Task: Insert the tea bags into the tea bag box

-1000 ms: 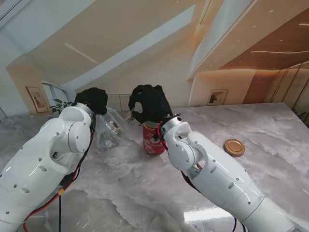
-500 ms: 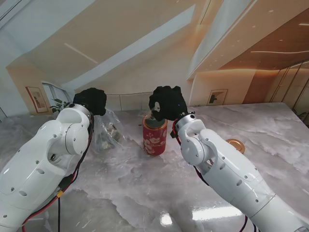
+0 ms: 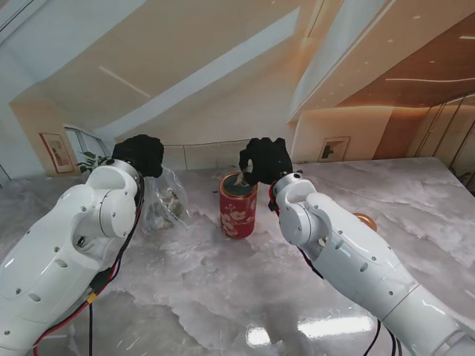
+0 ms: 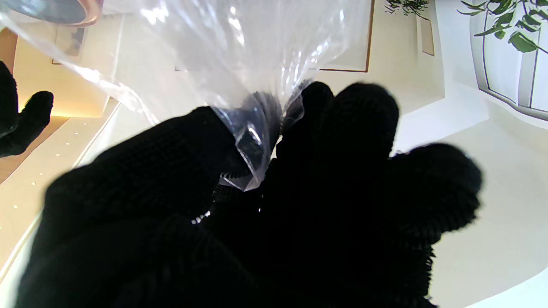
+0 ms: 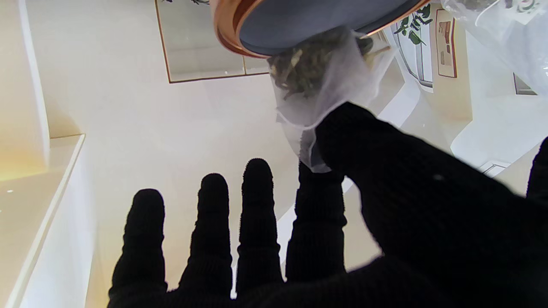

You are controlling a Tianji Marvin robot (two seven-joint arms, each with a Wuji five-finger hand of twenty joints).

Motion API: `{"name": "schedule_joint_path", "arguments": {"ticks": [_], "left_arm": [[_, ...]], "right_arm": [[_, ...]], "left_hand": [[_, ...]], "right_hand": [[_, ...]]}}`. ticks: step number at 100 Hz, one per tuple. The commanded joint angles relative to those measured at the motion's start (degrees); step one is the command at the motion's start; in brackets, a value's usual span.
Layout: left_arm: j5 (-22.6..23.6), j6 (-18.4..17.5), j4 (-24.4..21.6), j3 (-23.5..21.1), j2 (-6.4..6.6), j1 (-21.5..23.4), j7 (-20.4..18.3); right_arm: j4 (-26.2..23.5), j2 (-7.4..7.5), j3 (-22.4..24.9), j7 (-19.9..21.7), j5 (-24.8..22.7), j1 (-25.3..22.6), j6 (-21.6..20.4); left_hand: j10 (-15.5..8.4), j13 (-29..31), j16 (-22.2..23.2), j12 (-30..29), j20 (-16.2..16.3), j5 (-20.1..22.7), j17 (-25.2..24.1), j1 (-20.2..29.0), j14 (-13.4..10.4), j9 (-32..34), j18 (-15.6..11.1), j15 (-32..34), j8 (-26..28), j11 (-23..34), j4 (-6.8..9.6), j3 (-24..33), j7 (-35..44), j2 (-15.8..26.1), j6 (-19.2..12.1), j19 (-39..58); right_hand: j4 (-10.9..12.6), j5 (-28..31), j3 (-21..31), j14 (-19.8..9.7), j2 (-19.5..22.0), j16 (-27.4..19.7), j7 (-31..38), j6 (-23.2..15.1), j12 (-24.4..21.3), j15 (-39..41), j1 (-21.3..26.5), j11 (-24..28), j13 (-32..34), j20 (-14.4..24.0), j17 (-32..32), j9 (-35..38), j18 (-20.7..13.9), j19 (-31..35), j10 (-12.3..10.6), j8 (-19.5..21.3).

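Tea bag of thin white mesh with dried green leaves inside (image 5: 319,81), pinched between thumb and first finger of the black-gloved right hand (image 3: 266,161). Hung right at the open mouth of the round red tea bag box with flower pattern and copper rim (image 3: 237,208), leafy end touching the rim, not yet dropped in. Other three fingers (image 5: 207,222) of that hand stretched out straight and apart from each other, holding nothing.

Red box stood upright on the grey marble surface (image 3: 223,297), in the middle, between the two white arms.

Black-gloved left hand (image 3: 139,154) squeezed tight on the top of a clear plastic bag (image 3: 165,202). Bunched plastic seen poking out between the closed fingers (image 4: 342,128) in the left wrist view. Bag hung down from that hand, left of the red box and near it, not touching it. Some small brownish lumps seen inside the bag, too small to tell more.

Round gold lid (image 3: 365,219) lay flat on the surface to the right, well apart from the box, partly hidden behind the right arm.

Shiny light spots showed on the surface nearer to me.
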Motion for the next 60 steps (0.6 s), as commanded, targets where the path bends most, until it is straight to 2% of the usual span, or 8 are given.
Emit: {"name": "schedule_joint_path", "arguments": {"ticks": [1,17,29,32,41,60], "left_arm": [[-0.01,-0.26,-0.49,0.08,-0.11,0.04,-0.88],[-0.13,-0.13,-0.45,0.19,-0.11,-0.06,-0.95],[-0.21,0.02,-0.48,0.24,-0.11,-0.08,-0.99],[-0.21,0.03,-0.48,0.23,-0.11,-0.09,-1.0],[-0.13,0.0,-0.48,0.21,-0.1,-0.13,-1.05],[-0.19,-0.01,-0.36,0.29,-0.1,-0.24,-1.05]], "right_arm": [[0.33,-0.31,-0.49,1.04,-0.11,-0.02,0.24],[1.2,-0.48,-1.43,1.67,0.55,0.47,1.12],[1.73,-0.54,-1.88,2.18,0.98,0.89,1.37],[1.77,-0.54,-1.93,2.26,1.06,0.93,1.42],[1.95,-0.57,-1.99,2.24,1.11,1.02,1.35],[1.72,-0.61,-1.01,1.72,1.75,0.28,0.9]], "left_hand": [[5.44,2.05,0.04,0.75,0.35,0.92,1.21,2.08,0.74,2.24,-4.6,2.02,1.06,1.4,0.59,1.6,0.9,-1.02,0.06,4.21],[5.38,2.04,0.04,0.71,0.35,0.89,1.21,2.11,0.78,2.15,-4.57,2.02,1.05,1.32,0.58,1.62,0.89,-1.03,0.15,4.21],[5.44,2.04,0.05,0.71,0.35,0.87,1.21,2.07,0.79,2.17,-4.57,2.03,1.03,1.3,0.59,1.63,0.87,-0.99,0.03,4.21],[5.4,2.04,0.05,0.71,0.35,0.89,1.21,2.07,0.79,2.15,-4.57,2.03,1.04,1.29,0.59,1.62,0.88,-1.04,0.08,4.21],[5.4,2.02,0.05,0.72,0.35,0.93,1.21,2.06,0.82,2.16,-4.57,2.02,1.06,1.31,0.58,1.6,0.91,-1.04,0.09,4.21],[5.39,2.04,0.07,0.75,0.35,0.9,1.21,2.08,0.73,2.21,-4.57,2.03,1.05,1.35,0.59,1.61,0.89,-1.02,0.05,4.21]], "right_hand": [[-0.89,-0.76,-0.44,-1.1,0.07,0.76,0.82,0.02,0.26,0.77,1.82,0.69,0.16,0.06,-0.62,-1.46,-0.34,0.53,-0.48,-1.05],[-1.3,-3.76,-0.64,-0.8,-0.99,0.69,-0.3,3.09,0.2,0.56,0.9,0.47,-0.59,0.01,-0.48,-3.07,-0.62,0.72,0.01,-3.92],[-1.98,-7.43,-2.12,-0.52,-0.88,0.56,-3.57,5.31,0.06,0.31,-0.82,0.21,-1.47,-0.08,-0.59,-5.48,-0.76,0.85,0.32,-6.0],[-1.53,-7.78,-2.39,-0.49,-0.3,0.4,-6.4,5.96,-0.16,0.18,-1.67,0.36,-1.71,-0.27,-0.71,-6.09,-0.78,0.86,0.33,-4.65],[2.05,-9.35,-2.49,-0.4,2.0,0.3,-11.78,7.63,-0.44,0.14,-4.39,0.38,-2.09,-0.37,-0.76,-7.31,-0.71,0.97,0.52,-1.71],[2.81,-13.98,-4.3,-0.39,4.35,0.21,-14.71,8.57,-0.59,-0.05,-7.02,0.12,-2.49,-0.4,-1.08,-8.04,-0.95,0.83,0.6,-0.75]]}}
